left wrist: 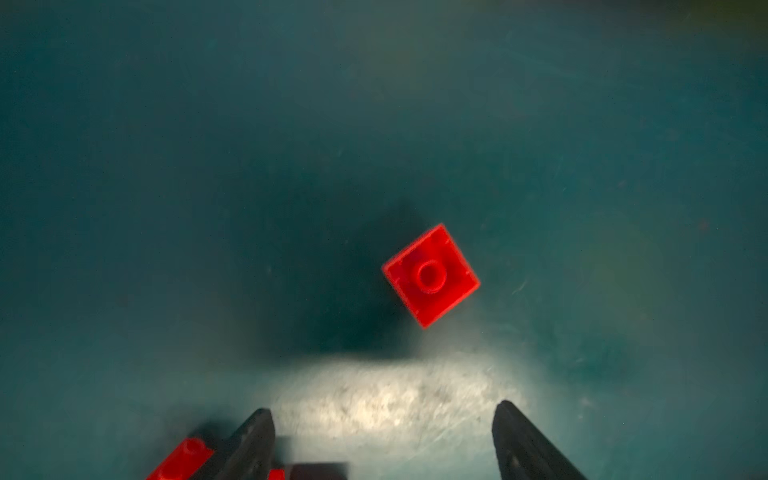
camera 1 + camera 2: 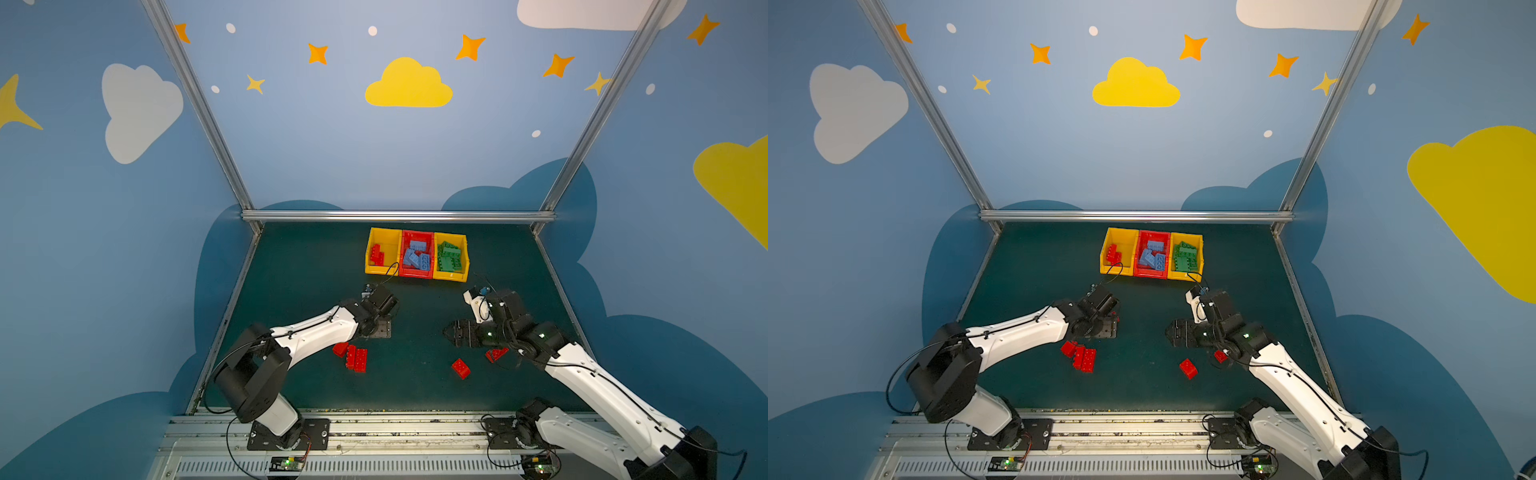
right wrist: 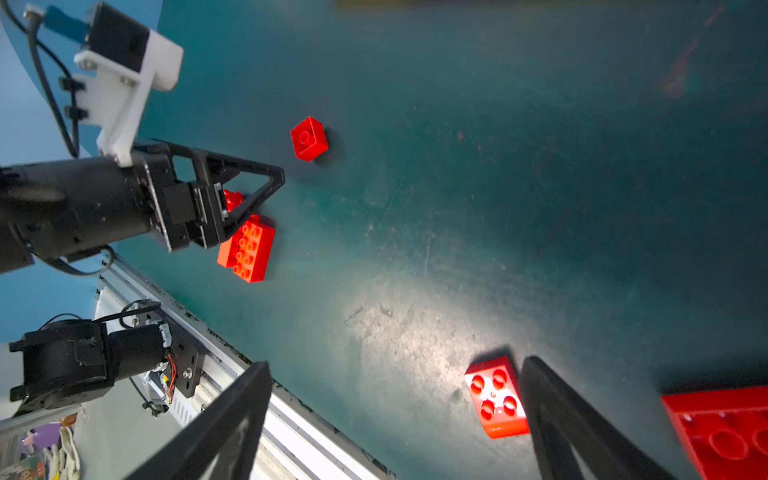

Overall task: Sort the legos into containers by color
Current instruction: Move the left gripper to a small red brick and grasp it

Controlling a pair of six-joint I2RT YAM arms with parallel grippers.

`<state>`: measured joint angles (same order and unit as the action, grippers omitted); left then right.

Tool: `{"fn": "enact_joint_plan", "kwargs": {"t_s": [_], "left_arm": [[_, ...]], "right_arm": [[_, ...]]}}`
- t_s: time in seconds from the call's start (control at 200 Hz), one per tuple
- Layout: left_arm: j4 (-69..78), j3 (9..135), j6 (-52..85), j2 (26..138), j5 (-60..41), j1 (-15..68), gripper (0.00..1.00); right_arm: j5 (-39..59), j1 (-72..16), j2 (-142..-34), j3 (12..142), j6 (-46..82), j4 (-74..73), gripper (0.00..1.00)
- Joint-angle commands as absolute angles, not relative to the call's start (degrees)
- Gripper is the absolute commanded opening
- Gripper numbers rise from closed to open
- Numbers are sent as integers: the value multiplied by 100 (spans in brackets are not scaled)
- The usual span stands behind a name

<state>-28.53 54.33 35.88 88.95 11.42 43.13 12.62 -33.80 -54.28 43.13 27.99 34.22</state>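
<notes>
left gripper spread, empty | right gripper spread, empty | loose red legos well nearside of containers | bare mat left of containers; back rail just behind them

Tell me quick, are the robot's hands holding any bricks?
Left gripper: open, fingers apart, holding nothing.
Right gripper: open, holding nothing; a red brick lies by one finger.
</notes>
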Motion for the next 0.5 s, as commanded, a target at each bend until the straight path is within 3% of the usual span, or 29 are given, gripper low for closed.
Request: {"fn": "enact_joint_plan", "kwargs": {"t_s": [0.0, 0.496], "left_arm": [[-2509, 5396, 4116, 8735, 1527, 4346, 82], [-3127, 6881, 4451, 10459, 1741, 4274, 79]], "right_arm": [[1158, -3484, -5304, 4210, 2916, 3419, 91], [853, -3511, -4854, 4085, 2813, 3574, 91]]}}
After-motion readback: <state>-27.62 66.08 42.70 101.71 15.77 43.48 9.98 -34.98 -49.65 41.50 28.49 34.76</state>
